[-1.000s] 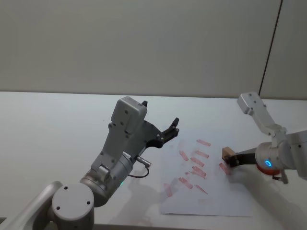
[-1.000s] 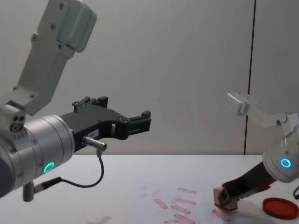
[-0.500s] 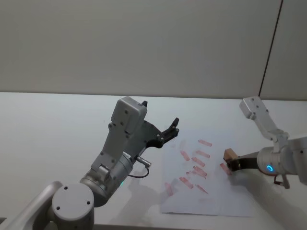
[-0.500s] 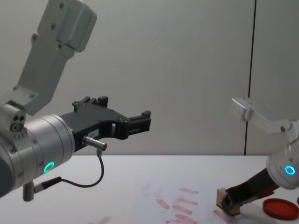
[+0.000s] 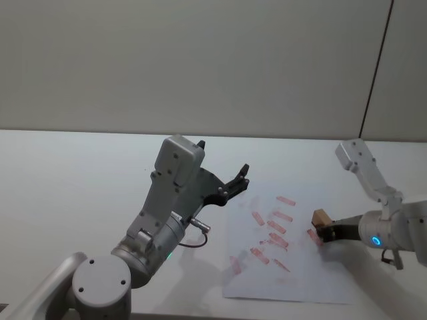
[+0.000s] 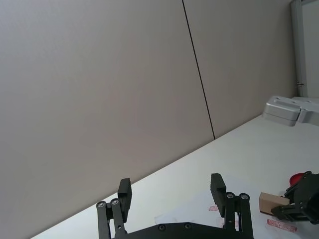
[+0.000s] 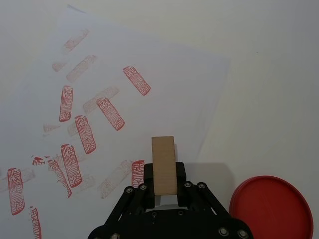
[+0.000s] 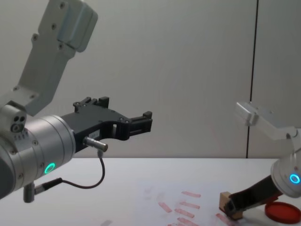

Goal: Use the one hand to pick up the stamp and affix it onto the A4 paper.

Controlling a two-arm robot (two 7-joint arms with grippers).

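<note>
At the right edge of the A4 paper (image 5: pixel 293 277), the right tool (image 5: pixel 325 230) is clenched on the wooden stamp (image 7: pixel 164 162), low over red marks, near the red ink pad (image 7: pixel 271 208). The left tool (image 5: pixel 237 180) hangs raised above the tabletop (image 5: pixel 80 180), fingers spread.

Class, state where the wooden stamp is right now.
In the head view the stamp is on the right, held by the right gripper at the right edge of the A4 paper, left of the red ink pad.
</note>
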